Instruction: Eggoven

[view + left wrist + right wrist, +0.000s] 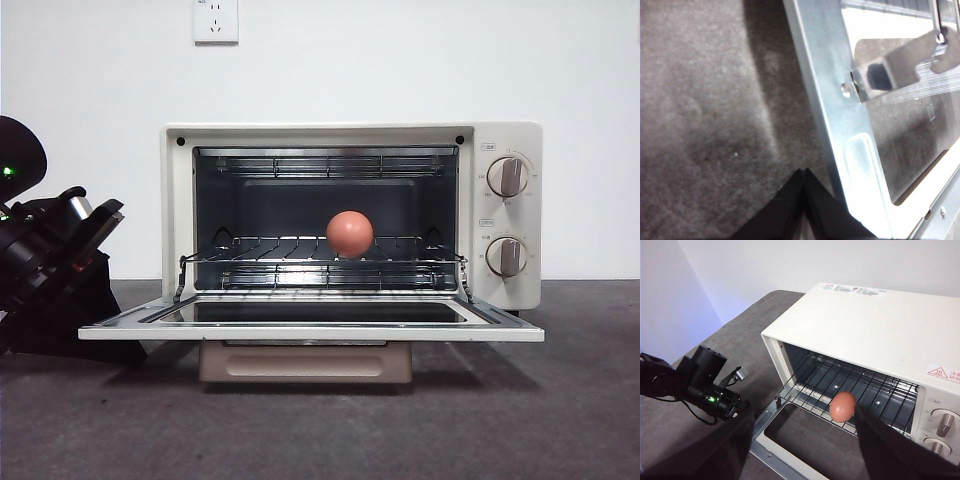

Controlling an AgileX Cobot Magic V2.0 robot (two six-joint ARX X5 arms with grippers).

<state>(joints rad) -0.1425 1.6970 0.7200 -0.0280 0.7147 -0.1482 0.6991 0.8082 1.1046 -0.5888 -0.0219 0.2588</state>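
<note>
Inside, the egg (pixel 350 233) sits on the wire rack (pixel 320 262) of the toaster oven (pixel 505 140), door (pixel 310 320) dropped flat open.

Left claw (pixel 803 172) is low beside the door's left edge over the grey tabletop (pixel 560 420), its jaws pressed together on nothing. Right claw (pixel 802 440) hangs above the front of the oven, jaws spread wide and empty, with the egg seen between them.

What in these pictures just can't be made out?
- Markings around the cream toaster oven's two knobs: too small, front view.
- Where the reddish-brown egg meets the wire rack: hidden by rack bars.
- Left gripper: cut off by the picture's edge.
- Right gripper: blurred.
</note>
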